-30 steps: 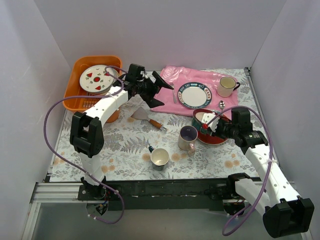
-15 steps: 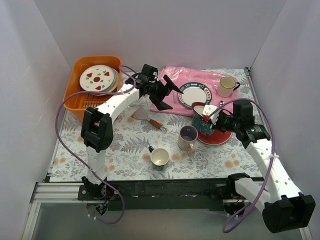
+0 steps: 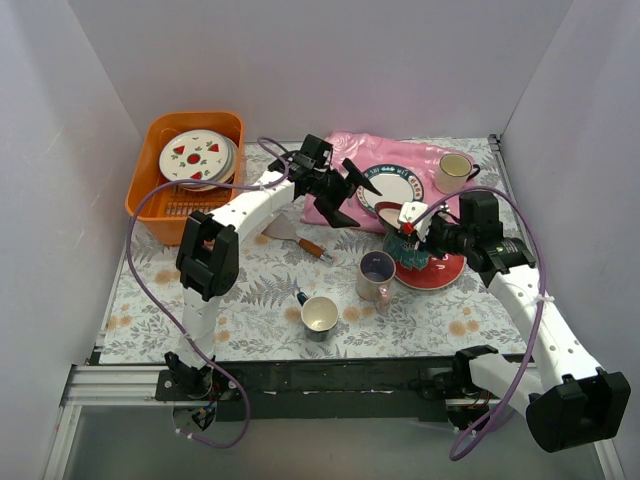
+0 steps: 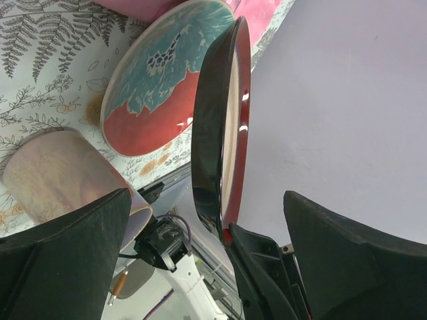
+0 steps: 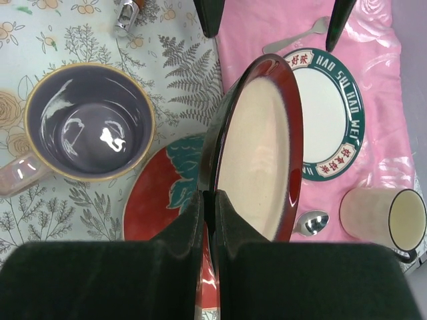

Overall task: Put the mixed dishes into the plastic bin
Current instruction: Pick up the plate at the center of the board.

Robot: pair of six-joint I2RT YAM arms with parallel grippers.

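Both arms are being seen as rounded white link shells joined by blocky black joint housings. A loose purple cable (image 3: 140,290) is being carried along the left arm (image 3: 240,205), and a matching one (image 3: 500,410) along the right arm (image 3: 545,325). The left gripper (image 4: 207,193) is being shown with broad, matt black, wedge-shaped fingers (image 4: 67,253). The right gripper (image 5: 208,197) is being shown with fingers (image 5: 100,280) of the same black, finely textured material.
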